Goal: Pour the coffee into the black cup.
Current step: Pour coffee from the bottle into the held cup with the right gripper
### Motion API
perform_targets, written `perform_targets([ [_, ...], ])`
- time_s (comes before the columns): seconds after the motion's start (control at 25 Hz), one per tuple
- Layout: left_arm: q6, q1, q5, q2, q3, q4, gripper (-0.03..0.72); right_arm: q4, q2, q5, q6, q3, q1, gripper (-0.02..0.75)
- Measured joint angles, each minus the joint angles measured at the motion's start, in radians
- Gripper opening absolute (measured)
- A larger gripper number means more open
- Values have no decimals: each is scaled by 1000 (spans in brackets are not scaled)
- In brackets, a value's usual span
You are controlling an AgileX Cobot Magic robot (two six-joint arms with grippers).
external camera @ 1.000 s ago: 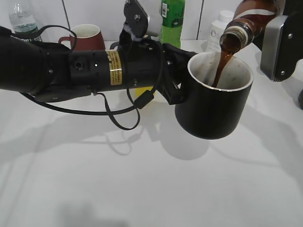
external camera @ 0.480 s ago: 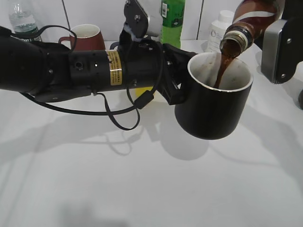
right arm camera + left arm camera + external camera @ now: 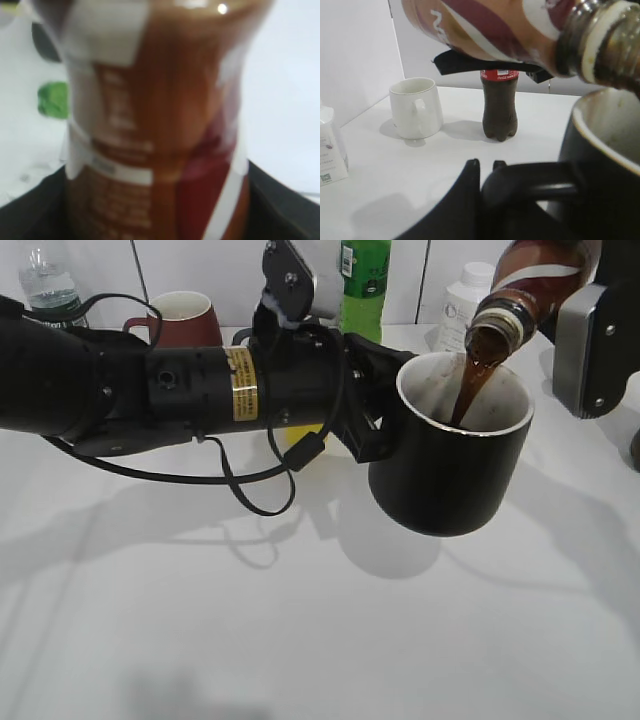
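My left gripper (image 3: 372, 405) is shut on the handle of the black cup (image 3: 450, 475) and holds it above the table. The cup's white inside faces up. My right gripper (image 3: 585, 335) is shut on the coffee bottle (image 3: 530, 285), tilted mouth-down over the cup. A brown stream runs from its mouth into the cup. In the left wrist view the jaws (image 3: 487, 172) close on the handle, with the cup (image 3: 600, 170) at right and the bottle (image 3: 520, 27) above. The right wrist view is filled by the blurred bottle (image 3: 160, 125).
A maroon mug (image 3: 180, 320), a green bottle (image 3: 363, 285), a white bottle (image 3: 462, 305) and a clear water bottle (image 3: 45, 280) stand along the back. The left wrist view shows a white mug (image 3: 416, 107) and a cola bottle (image 3: 499, 105).
The bottle and right gripper have barely moved since the earliest frame. The coffee keeps streaming into the cup. The left arm and cup have not moved.
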Motion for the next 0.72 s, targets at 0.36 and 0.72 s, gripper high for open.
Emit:
perform_targets([
  [0.36, 1, 0, 2, 0, 0, 0, 40, 1, -2, -17, 181, 0, 0, 527],
  [0.72, 59, 0, 8, 0, 0, -110, 40, 2, 29, -130, 473, 0, 0, 527],
])
